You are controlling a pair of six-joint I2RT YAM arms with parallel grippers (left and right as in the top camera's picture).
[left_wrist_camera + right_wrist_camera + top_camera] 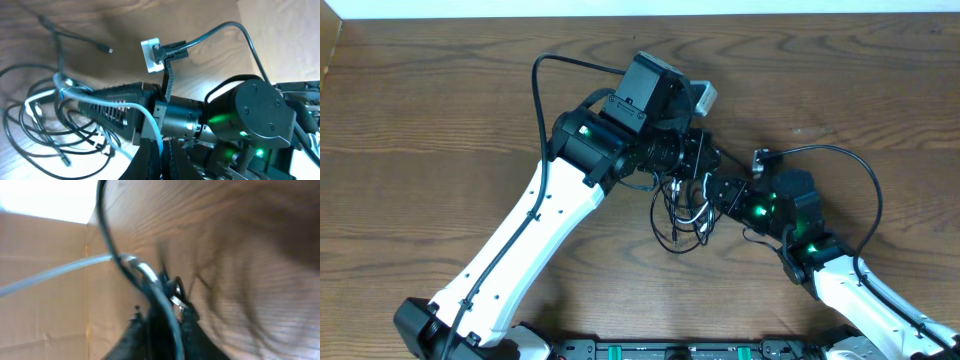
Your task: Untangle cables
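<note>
**Tangle at the centre:** 2 robot arms meet over the middle of a brown wood-grain table (pixel 440 120). Both pincers reach into the cables (pixel 682 218), a loose knot of thin black and white cords hanging above the tabletop between the 2 wrists.

In the left wrist view, the left gripper (pixel 161 162) shows as 2 dark fingers at the bottom edge. They are clenched on a pale, glossy cord that arcs up and away from them.

The same view looks across at the right gripper (pixel 67 92). Its long black fingers, ribbed along their faces, are pressed together around a grey-white strand at their tips. Black loops spill round them above the wood.

1 slim black cord runs toward the top of that view and ends in a small silvery plug (pixel 107 49), which hangs in the air apart from the knot.

Behind the ribbed fingers sits a round black motor housing (pixel 260 112), with green lights glowing beside it. To its upper left is a small white block (pixel 150 55) with a thick black lead plugged in.

The right wrist view is blurred. It shows a black cord and a pale one crossing between the fingertips, against streaked wood and a tan panel (pixel 45 280).
</note>
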